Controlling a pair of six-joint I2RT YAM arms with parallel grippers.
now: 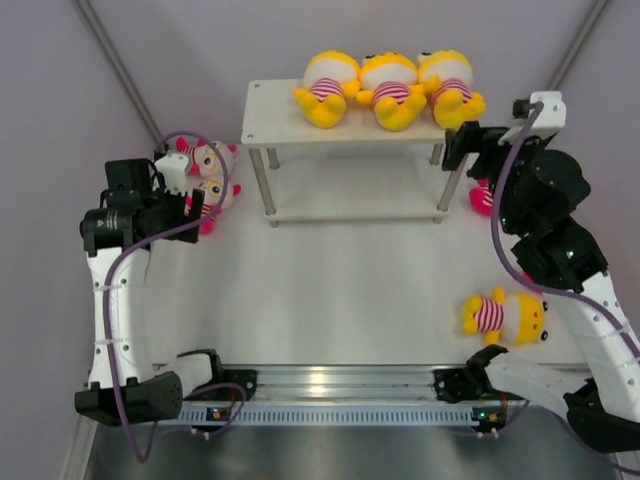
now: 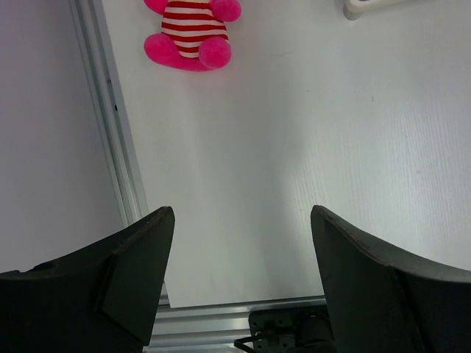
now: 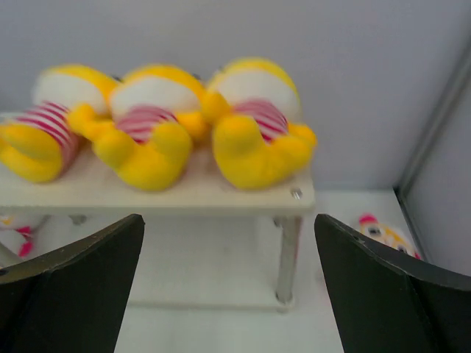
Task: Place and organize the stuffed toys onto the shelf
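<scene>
The shelf [image 1: 280,130] stands at the back with three yellow stuffed toys [image 1: 390,90] side by side on the right of its top board; its lower board is bare. A fourth yellow toy [image 1: 505,315] lies on the table at the front right. Two pink-limbed toys [image 1: 212,160] lie left of the shelf, and another [image 1: 482,197] lies to its right, half hidden by my right arm. My left gripper [image 1: 192,207] is open and empty beside the left pink toys; one [image 2: 193,33] shows ahead of it. My right gripper [image 1: 462,145] is open and empty at the shelf's right end, facing the yellow toys [image 3: 151,132].
An aluminium rail [image 1: 340,395] runs along the near table edge. Grey walls close in the left, back and right sides. A shelf leg [image 3: 287,257] stands just ahead of my right gripper [image 3: 228,219]. A shelf foot [image 2: 360,7] shows at the top of the left wrist view.
</scene>
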